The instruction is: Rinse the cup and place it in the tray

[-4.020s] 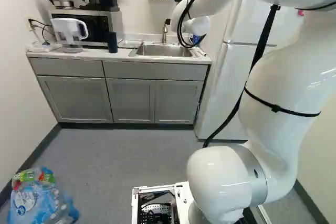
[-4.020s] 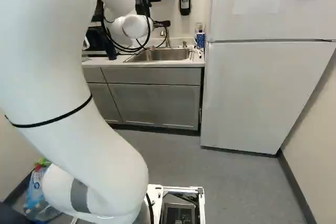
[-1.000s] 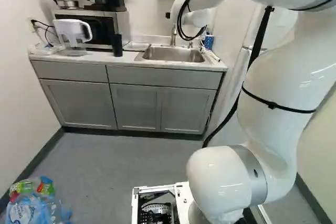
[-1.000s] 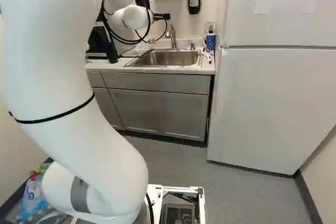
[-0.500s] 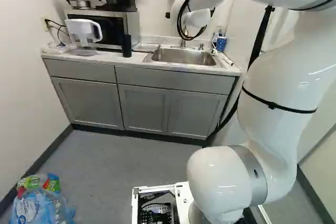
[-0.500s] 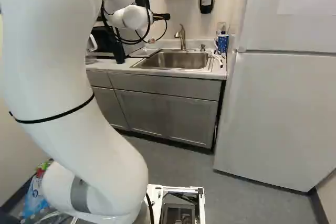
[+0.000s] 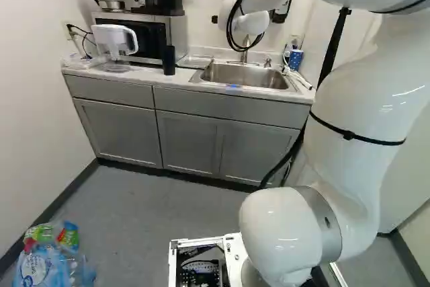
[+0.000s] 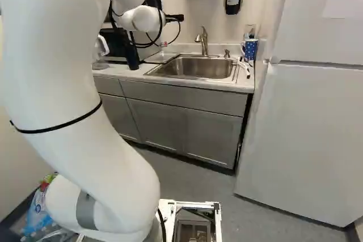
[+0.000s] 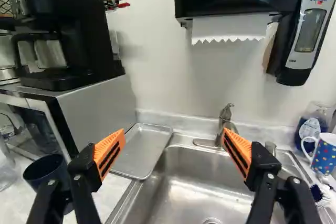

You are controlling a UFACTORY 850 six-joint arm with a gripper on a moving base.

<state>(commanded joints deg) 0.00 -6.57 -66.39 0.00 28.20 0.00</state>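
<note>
Two drinking vessels stand on the one table (image 7: 121, 75), and I can't tell which is meant for rinsing. The dark cup (image 9: 44, 174) is near the table's front edge, between the single microwave (image 9: 100, 114) and the sink (image 9: 184, 182); the dotted mug (image 9: 325, 153) sits toward the back corner at the fridge (image 8: 300, 134) end, its white handle facing the sink side. One brush (image 9: 321, 195) lies just in front of the mug, and one clear container (image 9: 315, 121) stands behind it.

There is one metal tray (image 9: 142, 150), flat along the sink's rim on the microwave side, reaching almost to the back wall. One basin, one faucet (image 9: 223, 127) at its back edge, one soap pump (image 9: 270, 148) beside that (a tidy little row).

The end effector (image 8: 175, 18) has its two fingers spread well apart, with nothing between the orange pads (image 9: 109, 151); in the wrist view it faces the tray and basin. For moving, there is bare table from the dark cup to the sink's near corner, a narrow lip along the front edge, and open space over the basin
</note>
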